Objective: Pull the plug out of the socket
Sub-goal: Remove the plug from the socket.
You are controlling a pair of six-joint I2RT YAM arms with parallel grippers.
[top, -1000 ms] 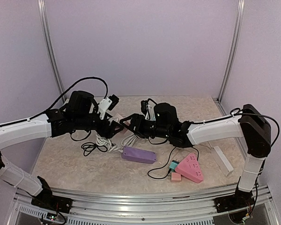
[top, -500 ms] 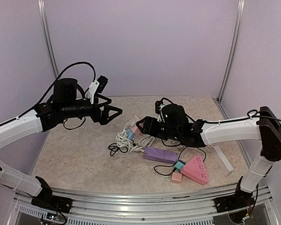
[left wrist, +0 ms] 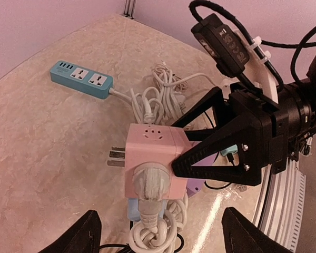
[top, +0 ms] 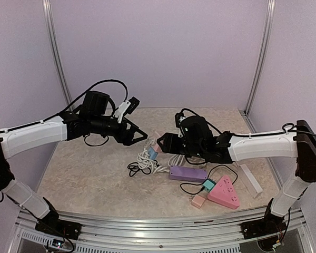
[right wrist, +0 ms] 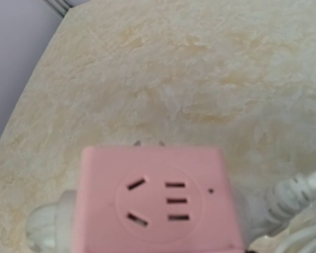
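the left gripper [top: 141, 136] has swung back in, jaws spread and empty, facing the white plug [left wrist: 147, 187] seated in the pink socket cube [left wrist: 150, 150], which the right gripper [top: 162, 142] pinches over the tabletop [top: 84, 179]. grabbing the cord [left wrist: 158, 232] instead risks slipping.

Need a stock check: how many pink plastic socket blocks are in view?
3. A pink cube socket block in the right gripper; a pink triangular socket block at the front right; a small pink cube beside it. More may be hidden.
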